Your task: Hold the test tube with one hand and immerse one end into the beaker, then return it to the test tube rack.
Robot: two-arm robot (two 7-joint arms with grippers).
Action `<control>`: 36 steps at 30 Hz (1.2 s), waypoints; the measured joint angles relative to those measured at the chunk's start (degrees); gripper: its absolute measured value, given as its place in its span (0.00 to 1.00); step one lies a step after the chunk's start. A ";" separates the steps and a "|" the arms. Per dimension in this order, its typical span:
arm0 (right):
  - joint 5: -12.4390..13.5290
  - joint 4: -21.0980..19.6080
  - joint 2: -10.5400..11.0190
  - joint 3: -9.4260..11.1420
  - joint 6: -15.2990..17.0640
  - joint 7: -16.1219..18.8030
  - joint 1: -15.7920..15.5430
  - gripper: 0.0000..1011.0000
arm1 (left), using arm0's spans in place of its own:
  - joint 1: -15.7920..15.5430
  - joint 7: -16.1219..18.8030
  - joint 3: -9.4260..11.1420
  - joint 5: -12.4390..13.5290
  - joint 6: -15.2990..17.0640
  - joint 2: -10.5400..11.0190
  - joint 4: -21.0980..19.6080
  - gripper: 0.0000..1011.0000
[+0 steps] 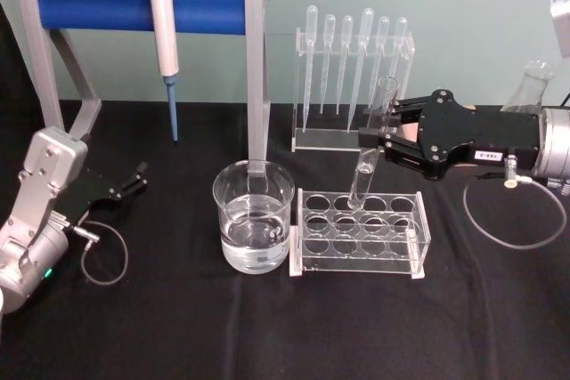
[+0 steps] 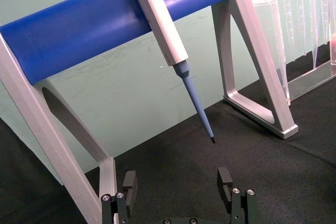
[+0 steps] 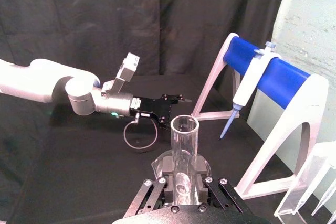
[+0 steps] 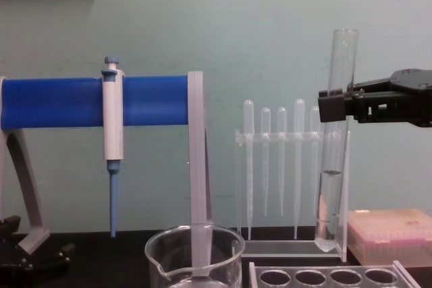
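- Could knock the round bottom of the long clear glass test tube [image 4: 332, 187] on the rim of the wide clear glass beaker [image 1: 233, 211] if carried across too low
- Hangs just above the clear plastic tube rack [image 1: 356, 266], lifted free of its holes; beaker just beside the rack, on the robot's left, partly filled with clear liquid
- Could slip in the grasp: smooth glass, pinched in its upper half by the black two-fingered right gripper [image 1: 378, 140], clenched on it
- Might spill if tipped: leans slightly, open flared mouth up, a little clear liquid in the lower part
- Left gripper [image 1: 135, 175] parked low at the left, released, grasping nothing
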 joint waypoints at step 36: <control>0.00 0.00 0.00 0.00 0.00 0.00 0.00 0.24 | 0.00 0.00 0.00 0.00 0.00 0.00 0.00 0.99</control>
